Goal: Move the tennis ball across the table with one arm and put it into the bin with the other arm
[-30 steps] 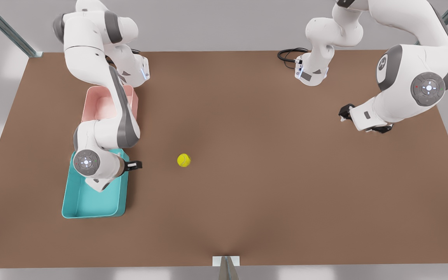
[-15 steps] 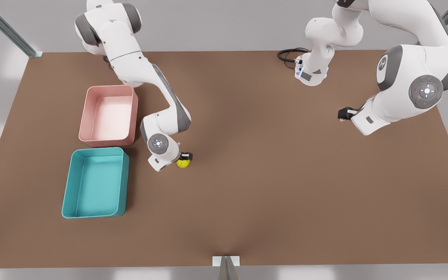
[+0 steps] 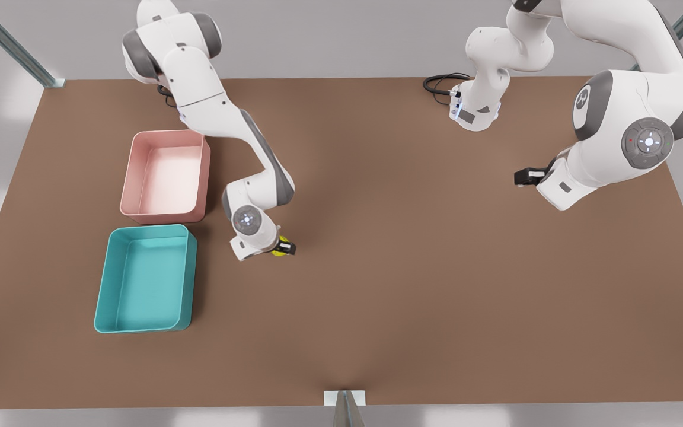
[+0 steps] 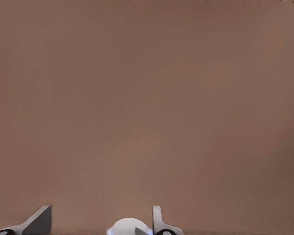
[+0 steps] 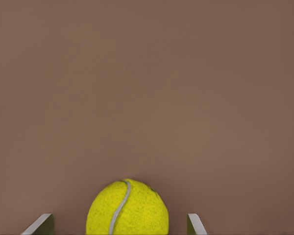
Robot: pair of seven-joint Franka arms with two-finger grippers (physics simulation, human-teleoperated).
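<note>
The small yellow-green fuzzy tennis ball [image 5: 127, 208] with a pale curved seam lies on the flat matte brown surface [image 3: 407, 284], near the teal rectangular plastic bin [image 3: 144, 279] with rounded corners and low walls, on the side toward the front view's right. The right pincer [image 3: 282, 247] is low over the ball. Its grey fingers [image 5: 41, 223] stand spread on both sides of the ball, with a gap on each side. A pale pink plastic tray [image 3: 166, 175] sits just beside the bin. The left pincer [image 3: 524, 176] waits well apart, above bare surface at the front view's right, with its fingers [image 4: 39, 221] spread.
</note>
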